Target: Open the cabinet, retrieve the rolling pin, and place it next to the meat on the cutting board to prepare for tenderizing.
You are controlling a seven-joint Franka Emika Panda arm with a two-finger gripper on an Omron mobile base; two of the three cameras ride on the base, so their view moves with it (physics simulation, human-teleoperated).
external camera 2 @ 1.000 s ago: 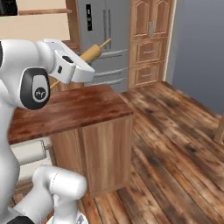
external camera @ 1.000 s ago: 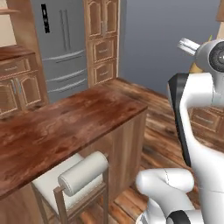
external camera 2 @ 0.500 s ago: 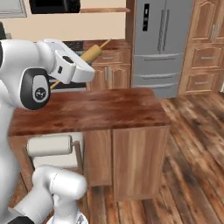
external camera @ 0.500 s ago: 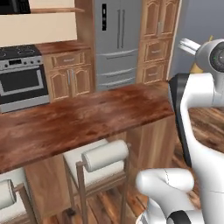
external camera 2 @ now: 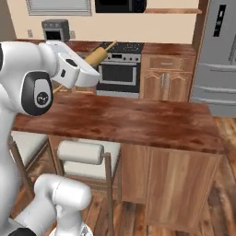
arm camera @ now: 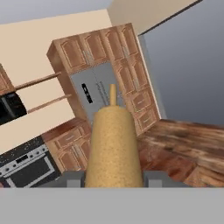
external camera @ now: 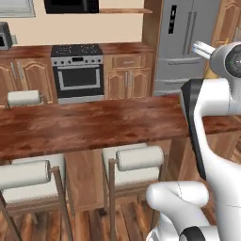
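My gripper (external camera 2: 87, 70): squeezing the rolling pin (external camera 2: 97, 55).
Where it is: up in the air, above the wooden island (external camera 2: 138, 120).
How it feels: hard, light, round, might roll.
Best hold: around the fat middle.

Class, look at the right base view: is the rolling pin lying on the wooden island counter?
No, the rolling pin is held up in the gripper, above the counter.
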